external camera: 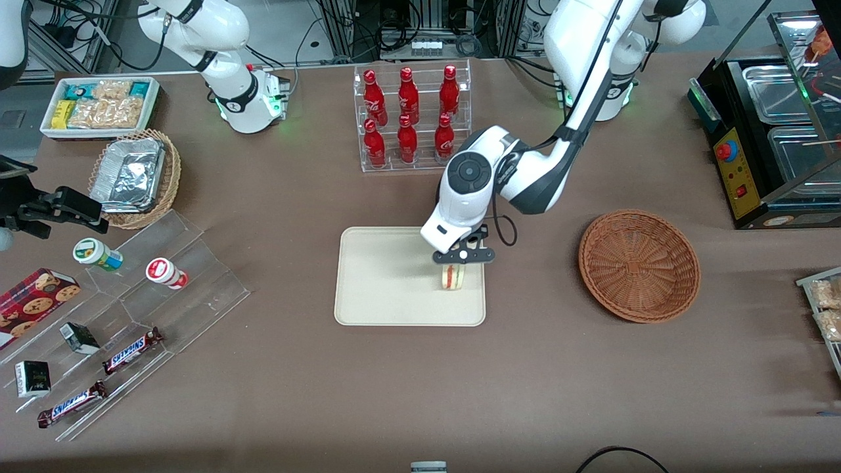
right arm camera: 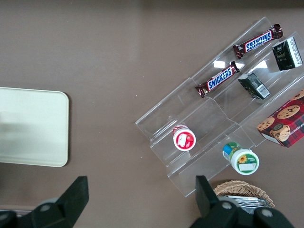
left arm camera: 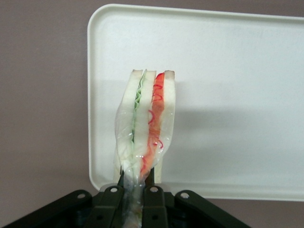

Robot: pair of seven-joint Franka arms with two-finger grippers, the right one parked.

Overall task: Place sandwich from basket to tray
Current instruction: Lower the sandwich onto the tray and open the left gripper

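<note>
Nearest the front camera lies bare brown tabletop (external camera: 420, 394), then the cream tray (external camera: 381, 295), which sits flat with its long sides running across the view. Over the part of the tray toward the working arm's end, the sandwich (external camera: 453, 277) stands on edge, its white bread and red and green filling layers showing. The wrist view shows why it stays upright: the claw (left arm camera: 134, 189) is closed narrowly on the clear wrapper and the wedge's pointed end, so the sandwich hangs from that pinch with its broad end aimed at the tray's surface. Whether it already touches the tray or hangs just above it cannot be told. In the front view the claw (external camera: 462, 257) sits directly above the sandwich, at the tray's rim, which suggests the carry is still going on and the release is yet to come. Level with the tray, toward the working arm's end, the reddish-brown basket (external camera: 638, 265) holds nothing. Farther from the camera stands the clear rack of red bottles (external camera: 410, 118).
</note>
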